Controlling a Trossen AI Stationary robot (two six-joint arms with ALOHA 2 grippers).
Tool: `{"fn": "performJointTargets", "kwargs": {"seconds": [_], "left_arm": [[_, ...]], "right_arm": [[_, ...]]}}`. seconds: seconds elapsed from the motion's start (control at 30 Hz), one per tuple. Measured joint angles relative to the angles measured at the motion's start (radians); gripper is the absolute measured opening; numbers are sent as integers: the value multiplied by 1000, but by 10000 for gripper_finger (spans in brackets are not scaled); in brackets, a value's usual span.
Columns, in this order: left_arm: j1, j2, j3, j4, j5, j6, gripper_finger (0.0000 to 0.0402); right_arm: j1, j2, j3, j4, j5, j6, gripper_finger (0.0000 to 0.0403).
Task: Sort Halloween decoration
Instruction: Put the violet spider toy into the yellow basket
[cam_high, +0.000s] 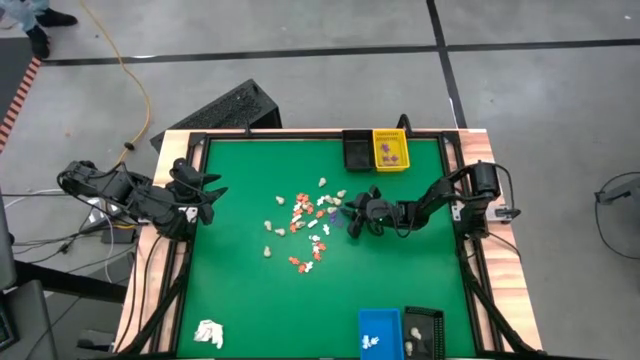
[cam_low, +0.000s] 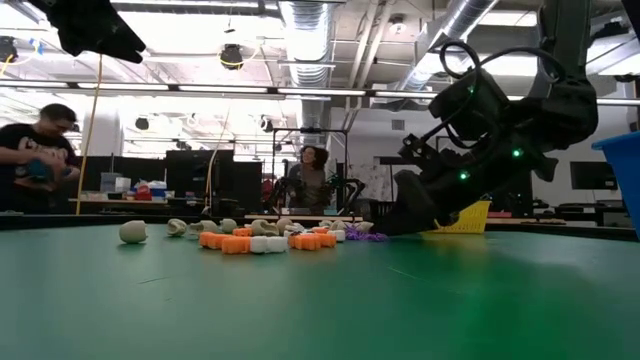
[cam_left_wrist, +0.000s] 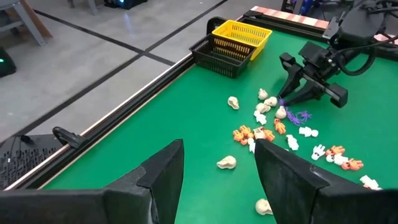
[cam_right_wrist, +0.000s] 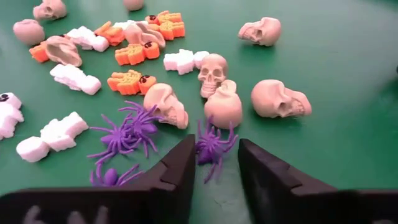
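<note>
free: green table (cam_high: 240, 290) near half | blocked: decoration cluster (cam_high: 300, 225) centre, right gripper (cam_high: 352, 222) beside it

Halloween decoration (cam_high: 305, 225): loose scatter of tiny pieces, mid green mat. Cream-beige skulls (cam_right_wrist: 277, 99) tipped on sides or upright, some touching each other. Orange-red figures (cam_right_wrist: 132, 82) lying flat, mixed w/ white chunky pieces (cam_right_wrist: 57, 135). Purple spiders (cam_right_wrist: 127, 134) flat, legs splayed, at cluster's edge nearest right arm; one spider (cam_right_wrist: 213, 147) just beside a skull. A few purple bits (cam_high: 392, 156) inside yellow bin; white ones (cam_high: 372, 342) in blue bin; pale ones (cam_high: 417, 346) in black bin beside it.
</note>
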Motion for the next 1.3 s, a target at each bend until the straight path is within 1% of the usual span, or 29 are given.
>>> {"fn": "performJointTargets", "kwargs": {"seconds": [0.23,0.3,0.43,0.57,0.73,0.83,0.97,1.07,1.17,1.3], "left_arm": [[0,0,0,-1,0,8,189],[0,0,0,-1,0,8,189],[0,0,0,-1,0,8,189],[0,0,0,0,-3,8,189],[0,0,0,0,-22,8,189],[0,0,0,0,-23,8,189],[0,0,0,0,-23,8,189],[0,0,0,1,-23,7,189],[0,0,0,0,-21,-1,189],[0,0,0,1,-16,-2,189]], "right_arm": [[1,-2,-2,7,4,20,27],[4,-2,-2,27,3,21,8],[17,-10,-4,61,5,22,7],[23,-79,-4,35,9,20,3],[20,-224,-4,-74,106,-6,2],[4,-341,-3,-188,199,-26,1],[-50,-493,-3,-363,330,-28,1],[-113,-584,-3,-489,378,-25,0],[-197,-641,-3,-559,388,-7,0],[-312,-659,-3,-609,362,28,2]]}}
